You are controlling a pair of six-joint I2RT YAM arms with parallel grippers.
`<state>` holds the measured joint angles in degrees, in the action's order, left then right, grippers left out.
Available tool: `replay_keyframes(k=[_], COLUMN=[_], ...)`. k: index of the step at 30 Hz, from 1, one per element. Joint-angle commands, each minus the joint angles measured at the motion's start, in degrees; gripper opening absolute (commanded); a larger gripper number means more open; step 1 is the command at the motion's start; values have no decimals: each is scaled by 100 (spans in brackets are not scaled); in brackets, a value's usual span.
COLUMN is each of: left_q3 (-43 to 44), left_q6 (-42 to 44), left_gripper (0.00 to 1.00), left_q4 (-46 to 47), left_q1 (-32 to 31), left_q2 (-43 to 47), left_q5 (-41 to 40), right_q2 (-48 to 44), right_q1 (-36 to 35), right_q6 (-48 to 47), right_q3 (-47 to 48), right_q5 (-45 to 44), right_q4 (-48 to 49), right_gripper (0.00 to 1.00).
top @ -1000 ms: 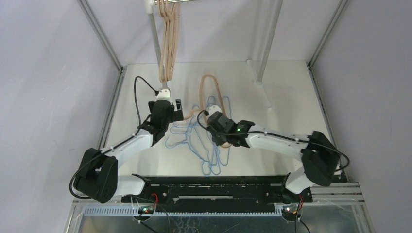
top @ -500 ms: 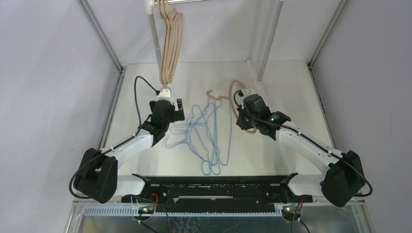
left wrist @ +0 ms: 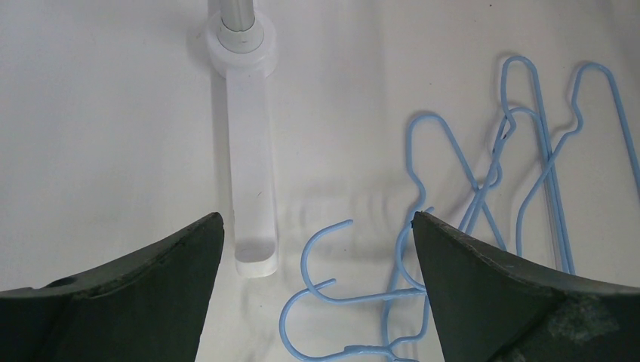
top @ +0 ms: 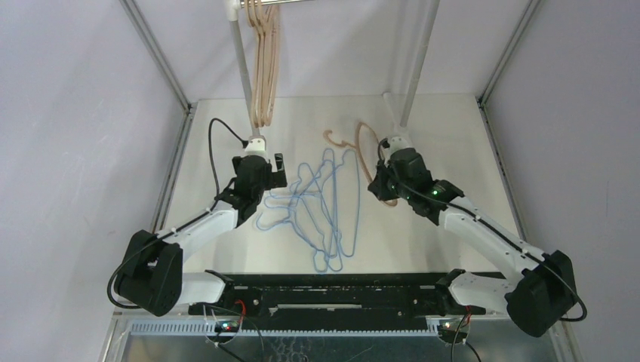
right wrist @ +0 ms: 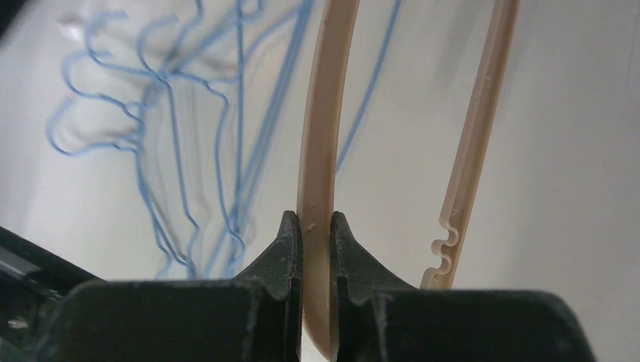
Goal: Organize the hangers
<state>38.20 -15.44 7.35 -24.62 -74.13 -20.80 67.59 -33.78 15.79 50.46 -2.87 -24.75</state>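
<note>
Overhead view of a white counter (top: 453,128) between grey walls, with two black-and-white arms reaching in from the bottom edge. At top centre, a silver rail (top: 290,2) with a bunch of tan wooden hangers (top: 264,75) hung on it, beside an upright post (top: 241,68). In the middle of the counter, a loose tangle of light-blue wire hangers (top: 324,211), hooks pointing left. Right of centre, one more wooden hanger (right wrist: 321,113), pinched on one of its arms by the closed right fingers (right wrist: 285,249); lifted or resting, hard to tell. Left of centre, the left fingers (left wrist: 158,279), spread wide and empty, hovering over the tangle's hook ends, near the post's white foot (left wrist: 250,188). Likely step: carrying the gripped hanger to the rail. Best done by keeping the pinch firm, turning the hook toward the rail and steering wide of the blue tangle.
</note>
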Motion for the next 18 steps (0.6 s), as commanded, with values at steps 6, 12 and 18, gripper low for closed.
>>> replay_keyframes(k=[6, 12, 18], left_q3=[-67, -58, -41], left_q6=[12, 8, 13], left_gripper=[99, 100, 99], left_q4=[201, 213, 214], left_q1=[14, 15, 13], left_q2=[154, 115, 87], left_q5=[-65, -65, -63], right_q2=[-701, -180, 486], right_q1=[536, 769, 736], right_q6=[999, 1888, 2398], right_q3=[948, 1506, 2173], right_q5=[1104, 2217, 2629], right_q4=[1800, 3175, 3851], right_gripper=[0, 0, 0])
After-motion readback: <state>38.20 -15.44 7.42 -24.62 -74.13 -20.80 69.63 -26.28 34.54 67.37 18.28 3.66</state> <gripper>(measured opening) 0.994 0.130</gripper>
